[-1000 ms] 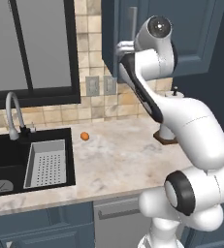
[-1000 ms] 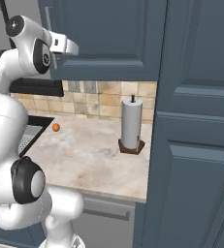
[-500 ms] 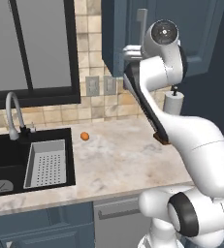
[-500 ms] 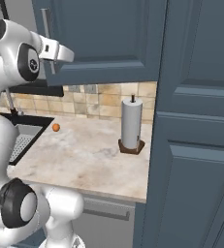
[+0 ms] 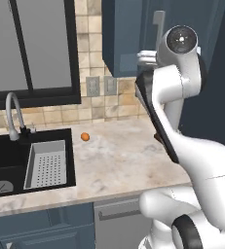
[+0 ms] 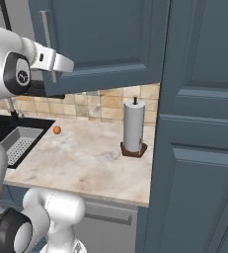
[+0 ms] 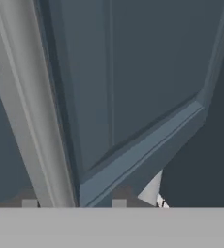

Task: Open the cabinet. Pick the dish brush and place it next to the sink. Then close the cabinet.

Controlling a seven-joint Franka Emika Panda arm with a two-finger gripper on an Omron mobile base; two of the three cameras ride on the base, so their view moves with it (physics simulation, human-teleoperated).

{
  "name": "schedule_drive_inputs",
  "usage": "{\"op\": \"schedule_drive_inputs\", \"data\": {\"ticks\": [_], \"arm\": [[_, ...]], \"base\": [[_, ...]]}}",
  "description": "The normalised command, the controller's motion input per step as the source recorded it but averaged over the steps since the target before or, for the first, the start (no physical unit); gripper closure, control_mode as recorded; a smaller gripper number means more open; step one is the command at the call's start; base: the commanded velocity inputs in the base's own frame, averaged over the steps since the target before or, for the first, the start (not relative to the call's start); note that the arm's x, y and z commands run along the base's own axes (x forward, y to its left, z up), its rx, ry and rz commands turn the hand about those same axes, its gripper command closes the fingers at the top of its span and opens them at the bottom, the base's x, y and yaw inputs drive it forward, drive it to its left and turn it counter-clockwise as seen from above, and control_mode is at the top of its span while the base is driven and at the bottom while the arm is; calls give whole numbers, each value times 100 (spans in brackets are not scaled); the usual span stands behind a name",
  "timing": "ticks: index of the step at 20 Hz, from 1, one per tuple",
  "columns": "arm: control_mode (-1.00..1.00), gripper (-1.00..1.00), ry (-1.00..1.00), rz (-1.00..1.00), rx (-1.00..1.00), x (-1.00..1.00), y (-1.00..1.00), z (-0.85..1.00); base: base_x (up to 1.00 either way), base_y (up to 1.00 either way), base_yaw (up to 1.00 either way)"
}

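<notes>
At nine o'clock in the left base view sits the sink [image 5: 16,160], its black basin holding a grey strainer tray [image 5: 46,164] under a curved silver faucet [image 5: 14,114]. Just past its right rim, toward the middle of the table [image 5: 119,160], lies a small orange ball [image 5: 85,137]. Further right, at about one o'clock, the white arm rises to the cabinet [image 6: 110,39], whose panelled door is already part-way open. In the right base view the hand reaches from nine o'clock toward the long silver bar handle [image 6: 47,44] at the door's left edge, and a paper towel roll [image 6: 133,127] stands on the table at about five o'clock from it.

The hand view looks close along the door: the handle [image 7: 33,106] runs up its left side, and the fingers [image 7: 74,203] are at six o'clock with the bar between or just beside them. The fingers [image 6: 50,66] stand partly open; whether they truly clamp the handle I cannot tell, since the tips are barely visible.

My judgement is that the first step, opening the cabinet, is in hand. The dish brush is presumably behind the door, so its place cannot be told. Next, the hand should secure the bar and pull outward along the hinge's arc until the door swings wide enough to reach inside.
</notes>
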Motion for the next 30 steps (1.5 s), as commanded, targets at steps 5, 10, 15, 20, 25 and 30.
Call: {"op": "schedule_drive_inputs", "data": {"ticks": [5,10,15,20,25,30], "arm": [[-100,100,0,-6,0,-46,-100,-35],[-100,100,0,-3,0,-33,-100,-35],[-100,100,0,-2,0,-32,-100,-34],[-100,100,0,-2,0,-33,-100,-27],[-100,100,0,-1,0,-20,-86,-13],[-100,-100,0,-1,0,-2,-3,0]], "base": [[0,0,0],[0,0,0],[0,0,0],[0,0,0],[0,0,0],[0,0,0]]}}
